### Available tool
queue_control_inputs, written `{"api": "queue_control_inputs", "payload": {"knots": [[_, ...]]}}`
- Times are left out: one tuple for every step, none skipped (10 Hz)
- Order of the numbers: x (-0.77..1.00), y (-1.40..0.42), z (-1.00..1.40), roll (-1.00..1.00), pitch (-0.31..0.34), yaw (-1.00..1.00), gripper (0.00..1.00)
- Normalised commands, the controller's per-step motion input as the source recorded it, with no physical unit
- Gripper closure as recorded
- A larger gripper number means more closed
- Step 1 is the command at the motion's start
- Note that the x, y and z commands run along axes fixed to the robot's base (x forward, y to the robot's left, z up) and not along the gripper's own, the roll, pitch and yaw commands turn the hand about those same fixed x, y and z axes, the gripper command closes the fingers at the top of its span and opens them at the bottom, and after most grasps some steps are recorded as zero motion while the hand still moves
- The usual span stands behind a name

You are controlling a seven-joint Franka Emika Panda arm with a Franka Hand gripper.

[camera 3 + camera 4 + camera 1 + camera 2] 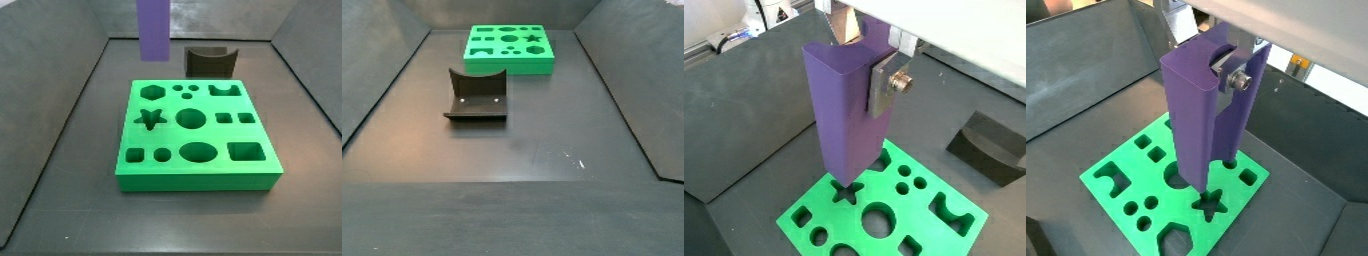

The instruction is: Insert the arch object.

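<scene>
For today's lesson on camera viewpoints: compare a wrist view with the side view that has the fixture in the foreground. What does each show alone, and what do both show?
Only the wrist view shows the arch object, upright and clamped in the gripper, its lower end above the star cutout. Only that side view shows the whole fixture standing apart from the board, and the wide bare floor; neither gripper nor bar appears there. Both show the green board with its cutouts.
</scene>
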Motion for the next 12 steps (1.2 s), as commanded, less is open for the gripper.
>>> {"api": "queue_control_inputs", "payload": {"knots": [[0.06,0.01,-0.37,0.15,0.006,-0.85,1.0],[0.0,0.0,-0.22,0.03,-0.01,-1.0,1.0],[0.0,0.0,-0.21,0.01,-0.003,-1.0,1.0],[0.0,0.0,-0.21,0.01,0.0,-1.0,1.0],[0.05,0.01,-0.17,0.01,0.0,-1.0,1.0],[0.17,0.08,-0.18,0.03,0.0,-0.94,1.0],[0.19,0.1,-0.22,0.05,0.0,-0.92,1.0],[0.18,0.1,-0.23,0.06,0.0,-0.91,1.0],[0.18,0.1,-0.22,0.05,0.0,-0.91,1.0],[0.18,0.1,-0.22,0.05,0.0,-0.92,1.0],[0.18,0.1,-0.22,0.05,0.0,-0.91,1.0],[0.18,0.1,-0.23,0.06,0.0,-0.91,1.0]]}}
